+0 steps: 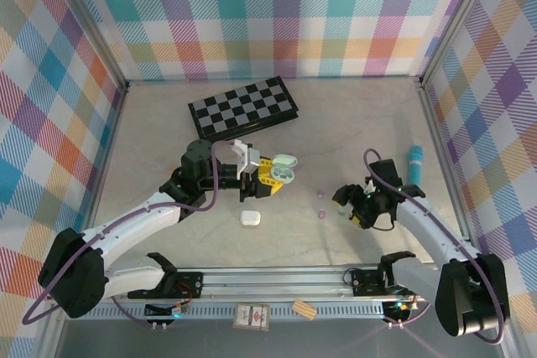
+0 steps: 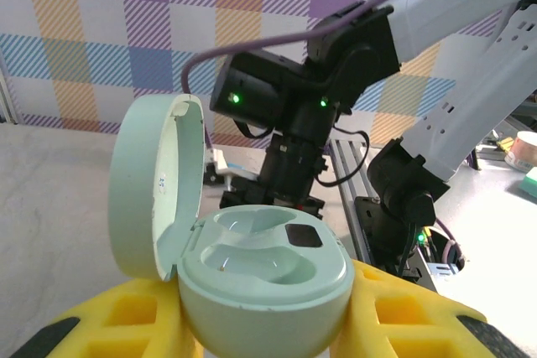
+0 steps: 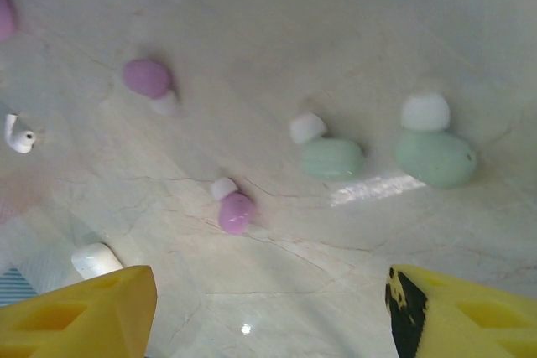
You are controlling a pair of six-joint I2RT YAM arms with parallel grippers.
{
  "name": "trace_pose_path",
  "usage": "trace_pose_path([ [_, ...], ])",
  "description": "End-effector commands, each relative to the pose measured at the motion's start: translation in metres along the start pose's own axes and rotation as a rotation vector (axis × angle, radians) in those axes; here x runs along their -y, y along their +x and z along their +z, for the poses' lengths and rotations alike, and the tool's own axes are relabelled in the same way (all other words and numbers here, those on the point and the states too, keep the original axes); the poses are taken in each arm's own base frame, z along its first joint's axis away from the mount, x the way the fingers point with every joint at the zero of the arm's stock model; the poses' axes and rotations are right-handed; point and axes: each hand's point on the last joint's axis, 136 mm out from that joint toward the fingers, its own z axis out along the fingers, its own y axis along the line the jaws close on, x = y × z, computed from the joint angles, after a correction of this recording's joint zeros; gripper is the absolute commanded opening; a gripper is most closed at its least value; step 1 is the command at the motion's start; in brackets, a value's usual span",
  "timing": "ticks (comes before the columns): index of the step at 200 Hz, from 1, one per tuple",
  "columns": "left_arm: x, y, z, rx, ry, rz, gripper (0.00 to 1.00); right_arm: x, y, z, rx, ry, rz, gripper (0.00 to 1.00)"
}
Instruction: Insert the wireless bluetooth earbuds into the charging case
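Observation:
My left gripper (image 1: 270, 177) is shut on the mint-green charging case (image 2: 264, 278), which sits between its yellow fingers (image 2: 126, 324). The lid (image 2: 155, 182) stands open to the left and both wells are empty. My right gripper (image 3: 268, 316) hovers open over the table with nothing between its yellow fingertips. Ahead of it lie two mint-green earbuds (image 3: 331, 158) (image 3: 435, 157), two lilac earbuds (image 3: 235, 211) (image 3: 149, 78) and a white earbud (image 3: 18, 137). From above, the right gripper (image 1: 344, 200) is just right of the lilac earbuds (image 1: 320, 194).
A closed white case (image 1: 250, 217) lies on the table below the left gripper. A folded chessboard (image 1: 242, 106) sits at the back and a teal cylinder (image 1: 414, 163) at the right. A small card box (image 1: 250, 316) and a wooden piece (image 1: 304, 310) rest on the front rail.

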Motion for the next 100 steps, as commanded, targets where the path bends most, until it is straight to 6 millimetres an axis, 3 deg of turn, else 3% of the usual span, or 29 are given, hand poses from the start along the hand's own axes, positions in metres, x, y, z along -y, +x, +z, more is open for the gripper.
trace_pose_path([
  [1,0.006,-0.01,-0.004,0.031,0.02,0.037,0.33,-0.009,0.0,0.006,-0.01,-0.08,0.079,0.72],
  [100,0.006,-0.013,-0.008,0.025,-0.007,0.04,0.33,-0.015,-0.039,0.022,0.11,-0.067,0.079,0.69],
])
